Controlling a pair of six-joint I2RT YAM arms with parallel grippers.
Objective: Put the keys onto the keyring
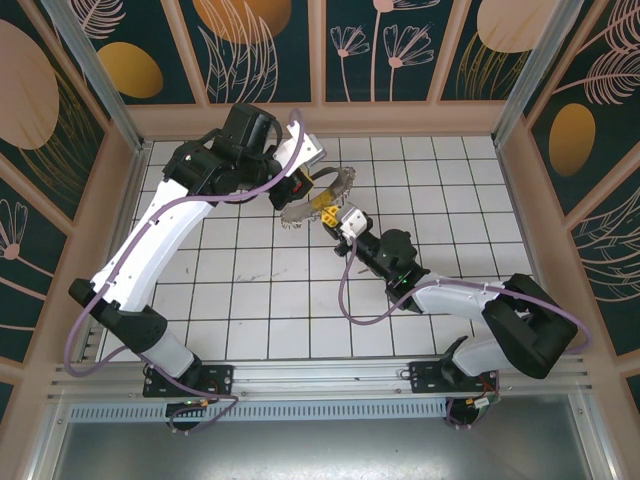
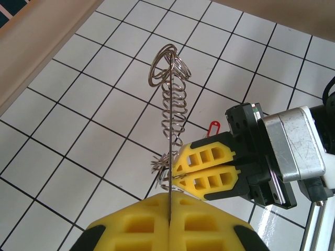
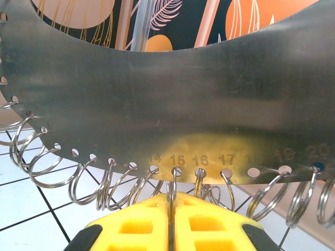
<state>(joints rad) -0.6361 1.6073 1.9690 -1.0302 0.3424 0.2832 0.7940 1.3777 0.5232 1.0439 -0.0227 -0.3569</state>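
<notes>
Curved grey metal keyring plate (image 3: 167,104), edge pinched by left gripper (image 2: 169,209); right gripper (image 3: 171,206), below plate's hole 15, pinches one wire ring (image 3: 172,183); best pulled gently.

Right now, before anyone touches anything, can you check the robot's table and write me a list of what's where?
surface: white tiled table with dark grid lines.
job's things: keyring, a curved metal plate with numbered holes and a fringe of rings, held between both tools; a small red bit beyond the right tool, maybe a key's tag, too small to tell.
clutter: nothing seen.
grippers: left tool shut on the plate's edge; right tool shut on the split ring under hole 15.
cables: purple cables run along both arms, one looping over the tiles.
surroundings: walls painted with leaves and flowers; metal rail at the near edge.
</notes>
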